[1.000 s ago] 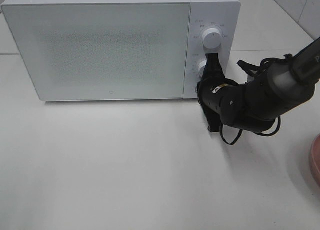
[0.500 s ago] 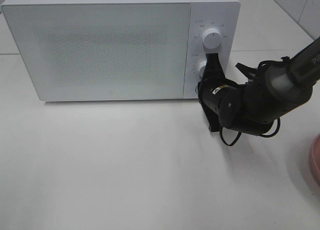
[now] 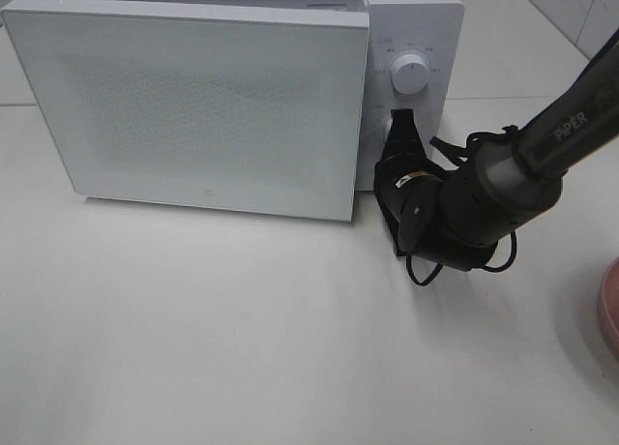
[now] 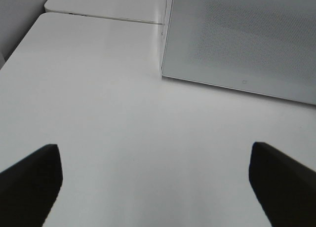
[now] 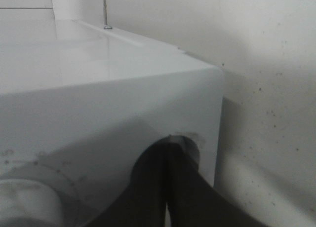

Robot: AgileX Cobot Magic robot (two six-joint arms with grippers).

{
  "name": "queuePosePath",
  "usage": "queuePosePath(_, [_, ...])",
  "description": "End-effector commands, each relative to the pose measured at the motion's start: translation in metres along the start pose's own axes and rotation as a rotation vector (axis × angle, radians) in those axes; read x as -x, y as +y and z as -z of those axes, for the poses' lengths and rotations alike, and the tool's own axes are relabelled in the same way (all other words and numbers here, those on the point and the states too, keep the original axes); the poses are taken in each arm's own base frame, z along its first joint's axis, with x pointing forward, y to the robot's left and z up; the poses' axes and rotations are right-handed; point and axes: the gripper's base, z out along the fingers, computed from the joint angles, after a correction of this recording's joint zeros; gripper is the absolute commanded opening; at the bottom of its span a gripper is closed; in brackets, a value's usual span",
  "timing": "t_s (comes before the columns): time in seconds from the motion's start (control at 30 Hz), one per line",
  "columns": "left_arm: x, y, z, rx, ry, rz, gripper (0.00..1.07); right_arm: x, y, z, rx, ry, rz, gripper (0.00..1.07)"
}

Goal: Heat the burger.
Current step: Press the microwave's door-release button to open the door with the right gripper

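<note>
Exterior high view shows a single black arm reaching in from the right edge of the tabletop (image 3: 242, 348), its wrist rolled on its side and bent toward the one white microwave (image 3: 416, 10) standing along the far edge. The right gripper (image 3: 402, 121) has its fingers clenched flat together with nothing between them, and their tip touches the control panel just below the one round dial (image 3: 410, 75) visible there. The microwave door (image 3: 193, 106) stands slightly ajar, its right edge swung out from the body. A sliver of one pink plate (image 3: 611, 305) shows at the right edge of the tabletop. Only the right wrist view shows the contact closely: the right gripper (image 5: 169, 153) meets a shallow recess near the panel's corner, with part of one dial (image 5: 24, 207) beside it. Only the left wrist view shows the left gripper (image 4: 155, 187), released, its two dark fingers (image 4: 29, 182) spread wide above bare tabletop, facing the door (image 4: 247, 34). None of the three views shows where the burger is, so that cannot be told.
</note>
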Motion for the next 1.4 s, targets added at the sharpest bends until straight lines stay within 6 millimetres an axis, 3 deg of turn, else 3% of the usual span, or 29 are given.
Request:
queuePosePath(0.03, [0.000,0.000,0.001,0.006,-0.013,0.002,0.98,0.006,0.068,-0.008,0.416,-0.084,0.030,0.00])
queuePosePath(0.2, [0.000,0.000,0.001,0.006,-0.013,0.002,0.98,0.006,0.072,-0.009,0.425,-0.098,0.036,0.00])
queuePosePath(0.57, [0.000,0.000,0.001,0.006,-0.013,0.002,0.98,0.004,0.058,-0.009,0.300,-0.055,0.026,0.00])
queuePosePath(1.03, [0.000,0.000,0.001,0.006,-0.013,0.002,0.98,0.004,0.030,0.011,0.013,0.089,0.082,0.00])
queuePosePath(1.4, [0.000,0.000,0.001,0.006,-0.013,0.002,0.98,0.009,0.024,0.038,-0.107,0.170,0.255,0.00])
